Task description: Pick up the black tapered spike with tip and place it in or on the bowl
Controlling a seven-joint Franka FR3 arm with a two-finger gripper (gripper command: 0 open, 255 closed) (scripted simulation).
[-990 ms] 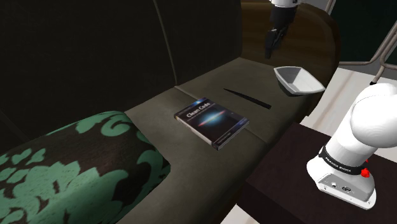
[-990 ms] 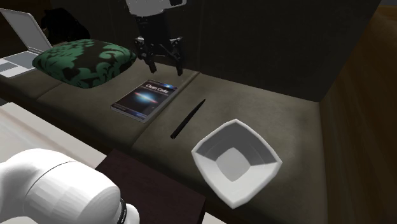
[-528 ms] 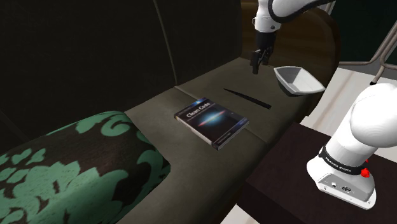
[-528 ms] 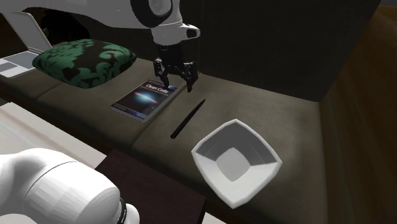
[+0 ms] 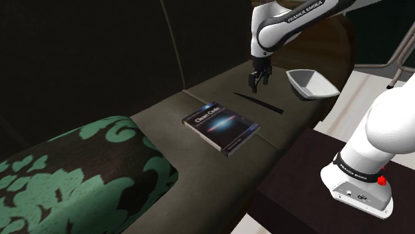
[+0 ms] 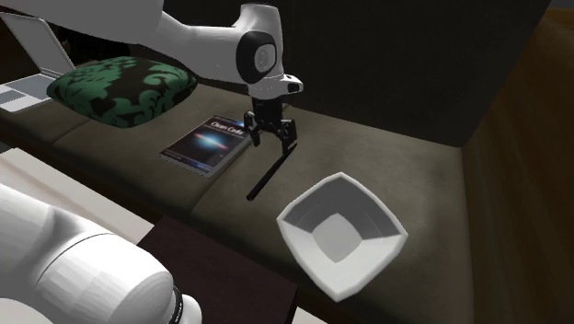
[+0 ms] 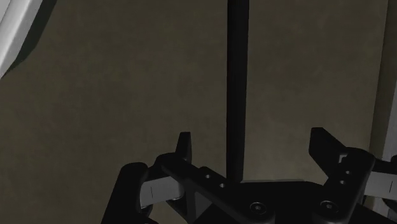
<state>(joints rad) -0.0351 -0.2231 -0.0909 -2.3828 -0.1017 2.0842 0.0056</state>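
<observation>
Hand (image 5: 258,81) (image 6: 270,140) (image 7: 254,141) hangs low over the sofa seat (image 6: 386,156), fingers spread wide and gripping nothing. In the wrist view the black tapered spike (image 7: 236,83) runs between the two fingers, touching neither. Spike (image 5: 258,102) (image 6: 269,173) lies flat on the seat, apart from both the book (image 5: 221,126) (image 6: 207,143) on the second exterior view's left and the white bowl (image 5: 312,85) (image 6: 373,216) on its right, near that camera; the green patterned cushion (image 6: 120,85) sits beyond the book at far left.
</observation>
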